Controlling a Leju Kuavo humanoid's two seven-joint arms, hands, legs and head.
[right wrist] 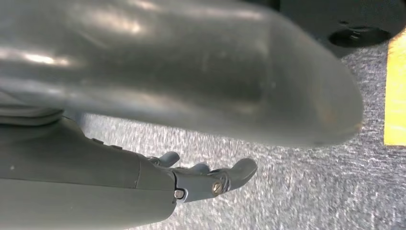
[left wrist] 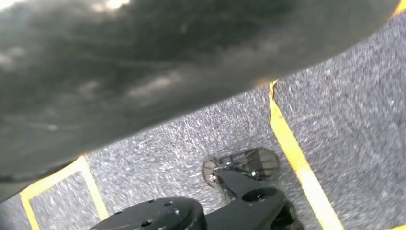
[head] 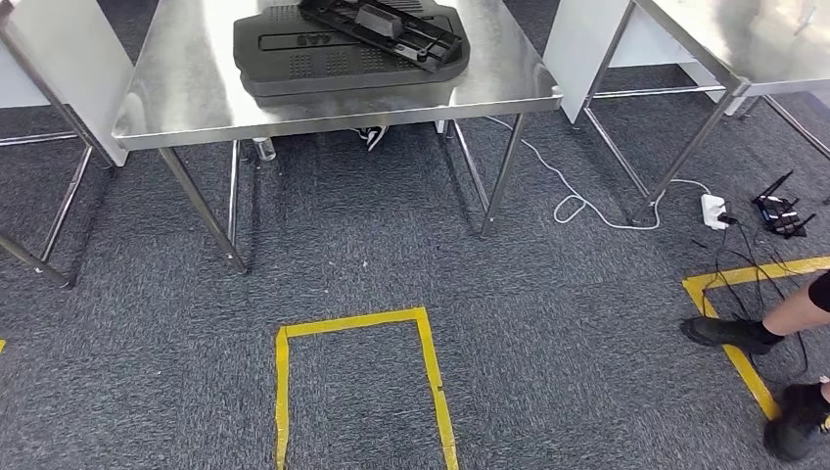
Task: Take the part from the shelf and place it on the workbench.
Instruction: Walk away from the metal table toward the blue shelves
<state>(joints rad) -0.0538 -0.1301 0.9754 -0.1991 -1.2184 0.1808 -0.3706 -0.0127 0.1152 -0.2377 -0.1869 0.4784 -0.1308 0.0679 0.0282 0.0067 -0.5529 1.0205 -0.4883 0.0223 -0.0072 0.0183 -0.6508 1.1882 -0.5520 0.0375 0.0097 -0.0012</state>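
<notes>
The head view looks down on a steel surface (head: 196, 98) standing ahead of the robot, and on it lie black moulded parts (head: 347, 44), a slatted piece resting tilted across a larger flat one; they sit close to the near edge of the surface. Whether these are parts already delivered or stock awaiting collection cannot be told, and no shelf is identifiable. On the grey carpet before the surface a yellow tape outline (head: 357, 382) marks what appears to be a standing position for the robot. To the right, a white cable (head: 577, 201) runs to a power strip (head: 714, 210), and a person's dark shoes (head: 729, 333) stand beside another taped mark. The right hand (right wrist: 210, 177), seen in its wrist view, hangs over the carpet with fingers loosely extended and nothing in them. The left hand's condition cannot be determined. In my judgement the robot carries nothing at present and the arms hang idle at its sides.
</notes>
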